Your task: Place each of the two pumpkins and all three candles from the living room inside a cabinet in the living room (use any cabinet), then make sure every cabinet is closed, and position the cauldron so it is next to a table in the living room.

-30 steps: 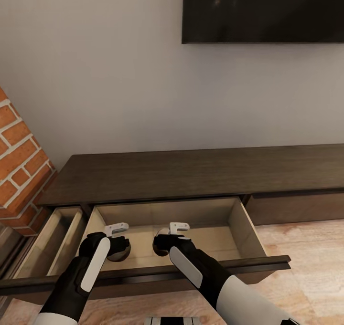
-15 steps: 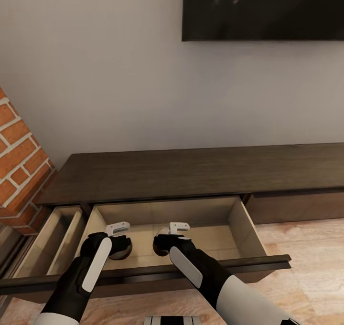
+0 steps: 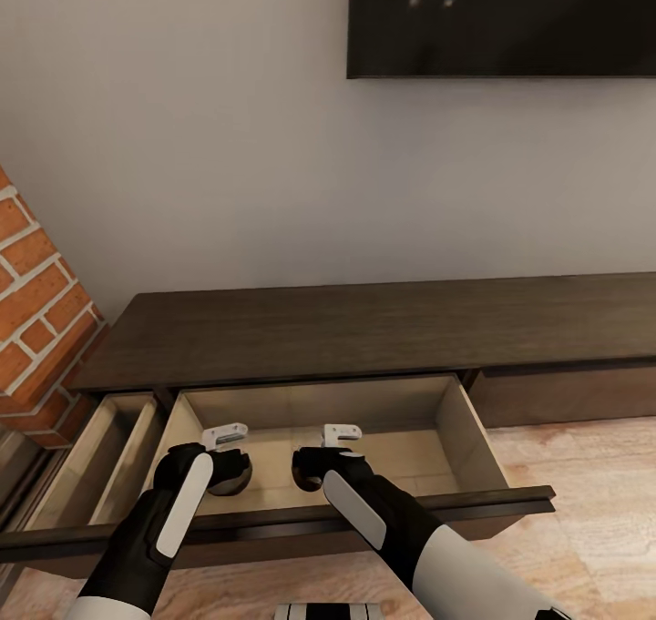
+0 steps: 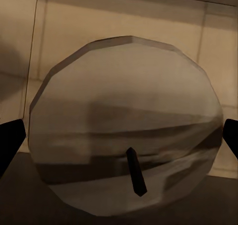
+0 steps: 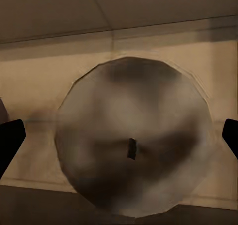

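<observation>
Head view: the cabinet [image 3: 364, 333], a long low dark brown unit, stands against the wall with a drawer [image 3: 456, 420] pulled open at 6 o'clock, its pale wood interior exposed. A second drawer [image 3: 100, 456] at 8 o'clock is also open. Both arms reach over the drawer front. The left gripper [image 3: 225, 461] and the right gripper [image 3: 319, 459] hang inside the open drawer, side by side and apart. Each has a rounded grey body beneath it, largely hidden by the gripper itself. A dark screen [image 3: 501, 19] hangs on the wall at 1 o'clock; a brick column [image 3: 36, 310] stands at 9 o'clock.

Left wrist view: a candle [image 4: 126, 131], pale grey, faceted and rounded, with a short dark wick, sits between the two dark fingertips [image 4: 10, 140]. The jaws are spread to the candle's width; contact at either flank cannot be told.

Right wrist view: a second candle [image 5: 134, 136], grey with darker mottling and a short dark wick, lies between the fingertips [image 5: 10, 138]. The jaws stand wide, clear gaps showing on both flanks. The pale drawer floor lies behind it.
</observation>
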Robot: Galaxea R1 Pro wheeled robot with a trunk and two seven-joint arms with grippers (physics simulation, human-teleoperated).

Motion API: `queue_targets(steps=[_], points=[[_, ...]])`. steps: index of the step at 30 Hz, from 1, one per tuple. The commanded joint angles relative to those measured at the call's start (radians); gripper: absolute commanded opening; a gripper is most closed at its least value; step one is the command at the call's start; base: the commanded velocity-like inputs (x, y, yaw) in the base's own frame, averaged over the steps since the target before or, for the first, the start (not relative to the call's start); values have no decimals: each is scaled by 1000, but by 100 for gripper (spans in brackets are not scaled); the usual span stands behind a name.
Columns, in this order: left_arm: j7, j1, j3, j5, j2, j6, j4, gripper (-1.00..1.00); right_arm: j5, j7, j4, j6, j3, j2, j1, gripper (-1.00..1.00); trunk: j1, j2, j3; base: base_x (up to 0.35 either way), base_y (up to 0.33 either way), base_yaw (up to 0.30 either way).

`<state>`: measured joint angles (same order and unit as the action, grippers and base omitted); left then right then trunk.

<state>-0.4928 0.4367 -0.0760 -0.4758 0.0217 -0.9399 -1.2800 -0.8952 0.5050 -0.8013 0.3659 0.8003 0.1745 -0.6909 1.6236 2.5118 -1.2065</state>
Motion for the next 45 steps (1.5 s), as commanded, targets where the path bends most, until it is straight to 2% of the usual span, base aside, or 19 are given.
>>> queue_targets(steps=[1,10,45], points=[[-10,0,-1,-10,0,-2,-1,100,-6,7,-1,2,2,0,-1,100,0,0,-1,0,0,0],[-10,0,-2,-12,0,-2,-1,100,-6,7,-1,2,2,0,-1,100,0,0,-1,0,0,0],[-13,0,-1,-18,1,-6,-5,100,-15,6,-1,2,2,0,-1,100,-16,-8,134,0,0,0]])
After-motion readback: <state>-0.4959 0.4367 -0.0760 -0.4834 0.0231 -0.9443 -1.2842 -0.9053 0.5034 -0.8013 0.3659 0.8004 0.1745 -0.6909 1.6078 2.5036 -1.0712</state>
